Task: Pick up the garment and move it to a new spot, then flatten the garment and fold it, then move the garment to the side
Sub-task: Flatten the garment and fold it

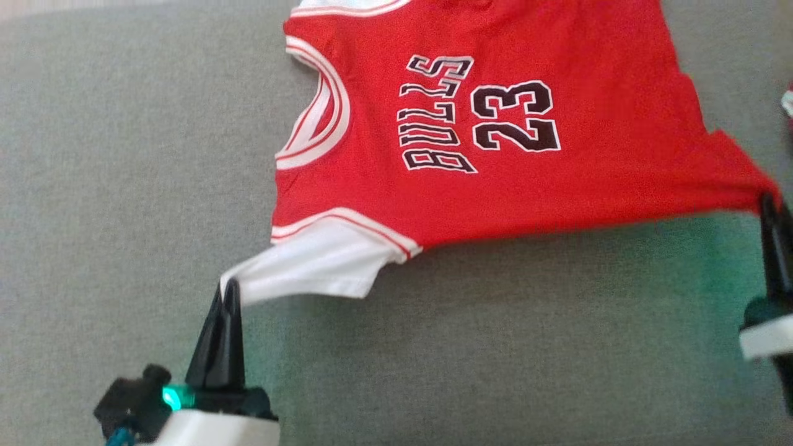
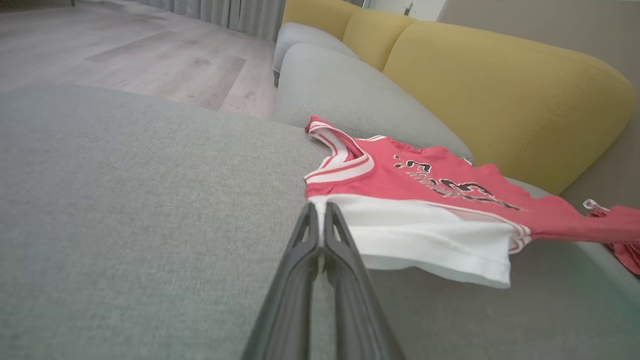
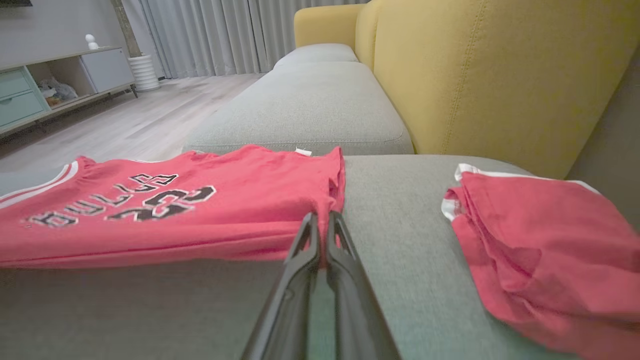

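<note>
The garment (image 1: 495, 111) is a red jersey with white trim, a white sleeve and black "BULLS 23" lettering, spread over the grey sofa seat (image 1: 124, 186). Its near edge is lifted off the cushion and casts a shadow below. My left gripper (image 1: 229, 286) is shut on the tip of the white sleeve (image 2: 425, 235), also seen pinched at the left gripper (image 2: 320, 207). At the right, my right gripper (image 1: 768, 201) is shut on the garment's red hem corner; the right wrist view shows the right gripper (image 3: 322, 217) clamped on that corner of the garment (image 3: 200, 200).
A second red piece of clothing (image 3: 540, 240) lies folded on the seat to the right of the jersey, its edge at the frame side (image 1: 788, 102). Yellow back cushions (image 3: 490, 75) rise behind. More grey seat (image 3: 310, 100) extends beyond, with wood floor (image 2: 125, 55) past the edge.
</note>
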### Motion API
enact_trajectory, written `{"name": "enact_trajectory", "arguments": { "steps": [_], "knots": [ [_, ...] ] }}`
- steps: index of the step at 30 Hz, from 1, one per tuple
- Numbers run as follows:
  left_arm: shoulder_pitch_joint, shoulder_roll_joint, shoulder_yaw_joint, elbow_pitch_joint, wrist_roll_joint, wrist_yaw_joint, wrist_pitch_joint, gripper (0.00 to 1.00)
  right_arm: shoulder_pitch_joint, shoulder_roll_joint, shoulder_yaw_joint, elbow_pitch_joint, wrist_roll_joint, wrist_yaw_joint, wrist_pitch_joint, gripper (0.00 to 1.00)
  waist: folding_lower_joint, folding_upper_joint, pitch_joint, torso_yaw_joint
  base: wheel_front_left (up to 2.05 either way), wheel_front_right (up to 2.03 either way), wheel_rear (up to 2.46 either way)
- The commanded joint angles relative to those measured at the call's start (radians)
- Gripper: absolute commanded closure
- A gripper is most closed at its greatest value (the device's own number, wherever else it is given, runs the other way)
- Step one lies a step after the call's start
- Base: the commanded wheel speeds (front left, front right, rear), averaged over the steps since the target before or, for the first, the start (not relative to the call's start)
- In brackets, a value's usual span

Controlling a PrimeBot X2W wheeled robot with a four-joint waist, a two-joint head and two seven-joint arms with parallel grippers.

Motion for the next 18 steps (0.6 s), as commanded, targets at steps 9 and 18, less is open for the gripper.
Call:
{"name": "enact_trajectory", "arguments": {
  "steps": [9,18],
  "knots": [
    [0.045,0.013,0.025,-0.061,-0.03,0.04,0.035,1.0,0.115,0.006,-0.026,-0.029,-0.033,-0.001,-0.011,1.0,0.0002,-0.0001,-0.037,-0.023,0.0,0.0,0.0],
    [-0.154,-0.017,0.021,0.001,-0.021,0.009,0.05,1.0,0.02,0.025,-0.013,0.024,-0.025,-0.001,0.016,1.0,0.0002,-0.0001,0.013,-0.03,0.0,0.0,0.0]
  ]
}}
